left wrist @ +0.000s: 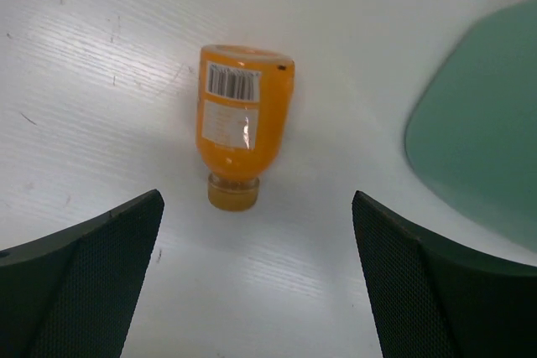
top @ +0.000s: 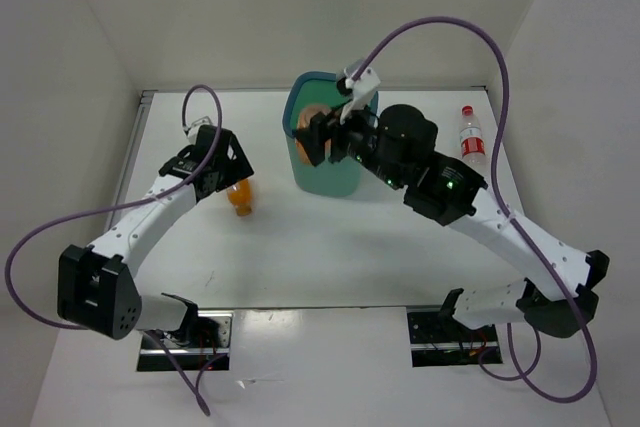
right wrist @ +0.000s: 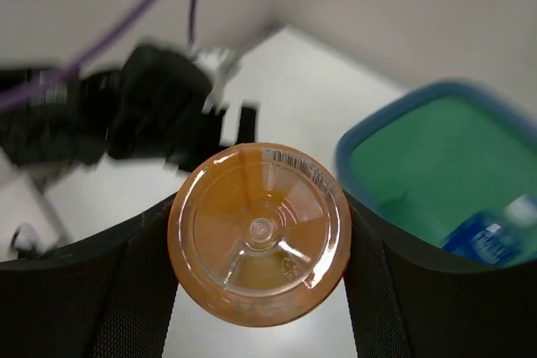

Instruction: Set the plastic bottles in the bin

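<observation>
A robot lab: white enclosure walls (top: 300, 7) around table (top: 330, 257).

white table (top: 330, 247) | teal bin (top: 322, 179) upright | orange bottle (top: 241, 200) — on its side | red-capped bottle (top: 471, 139) — far right

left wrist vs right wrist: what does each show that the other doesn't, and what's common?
Left wrist only: an orange-liquid plastic bottle lying on its side, untouched, ahead of the open left gripper.
Right wrist only: a second orange plastic bottle clamped in the right gripper, base toward the camera, plus a clear blue-labelled bottle inside the tall teal-green plastic bin.
Both: that bin and the white table.
</observation>
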### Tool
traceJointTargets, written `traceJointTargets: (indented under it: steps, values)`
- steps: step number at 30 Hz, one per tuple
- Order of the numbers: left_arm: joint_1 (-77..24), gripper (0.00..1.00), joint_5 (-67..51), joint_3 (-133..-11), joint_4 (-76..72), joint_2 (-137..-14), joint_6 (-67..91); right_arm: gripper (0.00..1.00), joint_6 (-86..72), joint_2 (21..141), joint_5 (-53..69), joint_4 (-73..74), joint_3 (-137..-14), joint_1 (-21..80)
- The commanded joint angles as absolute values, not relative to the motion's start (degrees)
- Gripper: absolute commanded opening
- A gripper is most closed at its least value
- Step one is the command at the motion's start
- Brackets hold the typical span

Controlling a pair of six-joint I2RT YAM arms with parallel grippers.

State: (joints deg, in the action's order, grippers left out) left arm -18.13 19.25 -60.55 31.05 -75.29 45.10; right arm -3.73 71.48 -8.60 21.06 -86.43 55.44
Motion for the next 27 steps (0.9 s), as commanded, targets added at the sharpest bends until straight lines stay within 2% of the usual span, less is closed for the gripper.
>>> traceJointTargets:
  steps: [1, 2, 6, 10, 12, 15, 19, 20, 22, 23, 24, 26, 27]
  values:
    - [-15.21, 1.00, 16.37, -60.21, 23.67, -77.16, 43.61, 0.19, 3.23, 77.59, -26.61, 7.13, -92.10, 55.11]
    - [-14.60, 1.00, 16.35, -60.21, 22.60, -78.82, 43.59, 0.29, 4.64, 79.61, -29.33, 5.99, -94.55, 54.32]
    - [-14.59, 1.00, 16.35, -63.79, 19.78, -84.45, 41.76, 0.21, 5.99, 88.39, -33.13, 0.80, -98.25, 49.41]
    - [-14.59, 1.00, 16.35, -64.51, 20.91, -90.69, 41.22, 0.21, -2.61, 90.87, -28.40, -0.53, -99.05, 39.58]
    - [-14.59, 1.00, 16.35, -64.51, 22.14, -91.93, 41.22, 0.21, -4.39, 91.58, -26.29, -1.05, -98.53, 37.71]
    - [-14.59, 1.00, 16.87, -63.02, 23.20, -92.55, 42.36, 0.28, -5.18, 93.60, -25.49, -1.67, -97.13, 36.39]
    - [-14.59, 1.00, 16.87, -62.49, 22.15, -94.73, 42.37, 0.29, -6.33, 97.81, -26.89, -0.36, -97.12, 35.33]
    - [-14.59, 1.00, 16.87, -62.49, 21.54, -95.36, 42.36, 0.32, -6.33, 97.82, -26.89, -0.35, -97.12, 35.33]
    - [-14.59, 1.00, 16.35, -62.49, 21.53, -97.55, 42.36, 0.59, -6.33, 98.44, -26.89, 0.26, -96.59, 35.33]
    - [-14.59, 1.00, 16.35, -62.49, 21.53, -98.17, 42.36, 0.64, -7.37, 98.44, -26.89, 0.79, -96.59, 35.33]
    - [-14.59, 0.97, 17.04, -62.49, 21.53, -99.48, 42.36, 0.72, -7.90, 98.44, -26.89, 1.31, -96.59, 35.33]
    - [-14.59, 0.94, 17.58, -63.19, 21.53, -101.24, 42.36, 0.81, -8.61, 97.92, -26.89, 1.32, -95.37, 35.33]
    - [-14.59, 0.87, 17.58, -63.80, 22.14, -101.25, 42.36, 0.95, -8.61, 97.91, -25.94, 1.32, -95.36, 35.33]
